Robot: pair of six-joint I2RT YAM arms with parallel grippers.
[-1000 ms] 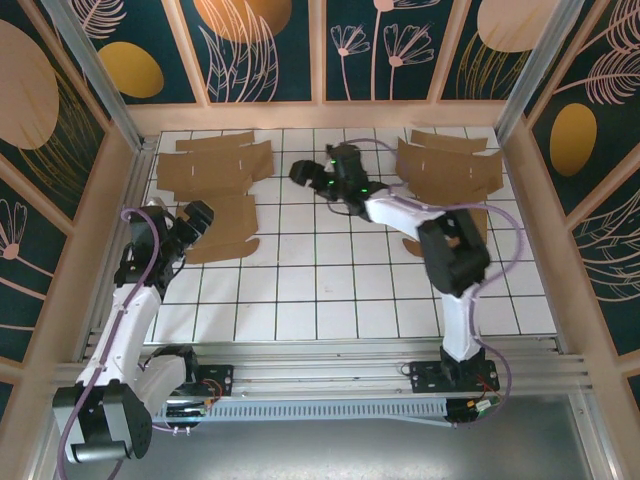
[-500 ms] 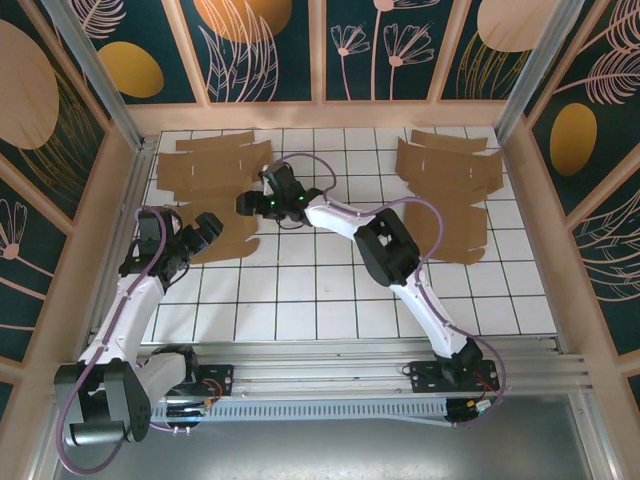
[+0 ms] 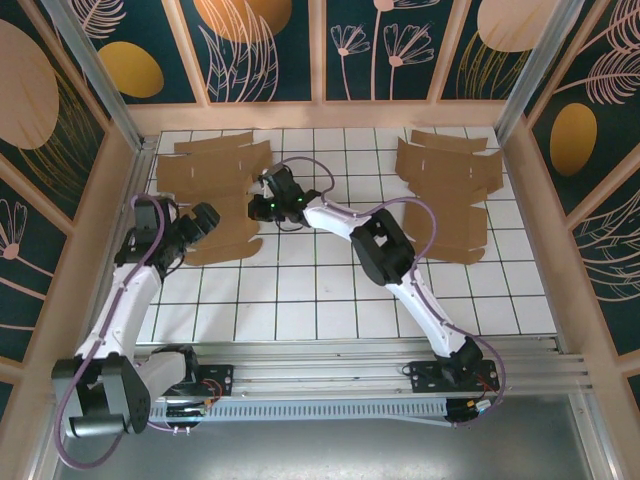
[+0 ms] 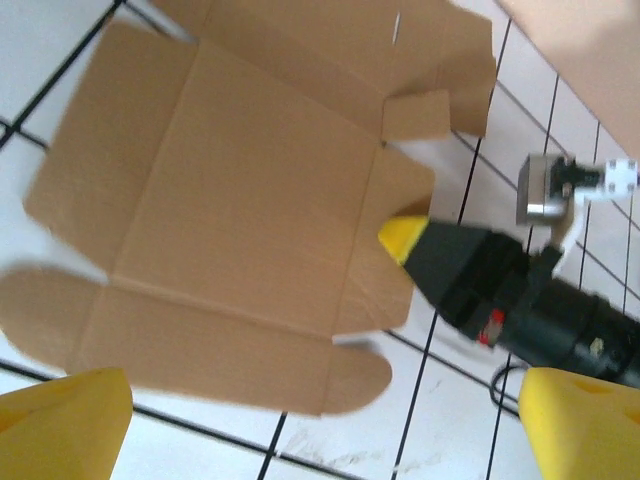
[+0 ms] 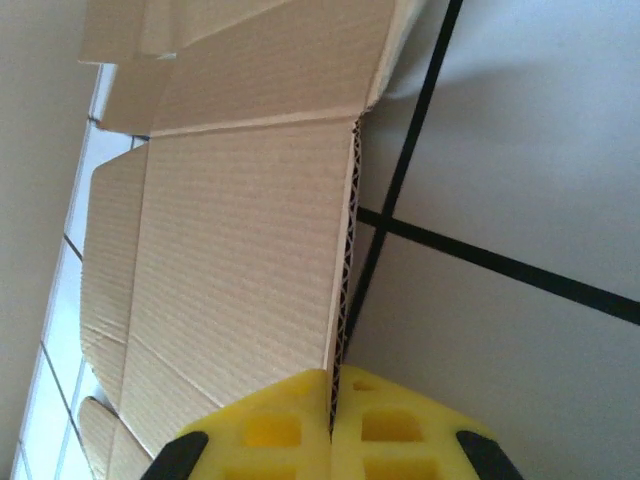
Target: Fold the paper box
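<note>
The paper box [image 3: 232,228], a flat corrugated blank, was laid at ten o'clock on the worktop [image 3: 330,290]. Its three-o'clock edge was pinched between the closed fingers of the right gripper [image 5: 333,400]. The left gripper [image 3: 204,220] was held above it, fingers spread wide. The blank was judged light, stiff between creases and easily bent, so best gripped by its edges. No writing could be read.

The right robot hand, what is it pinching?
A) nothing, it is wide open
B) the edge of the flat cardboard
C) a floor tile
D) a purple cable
B: the right gripper is shut, its yellow fingers pressed on the edge of the flat cardboard.
</note>
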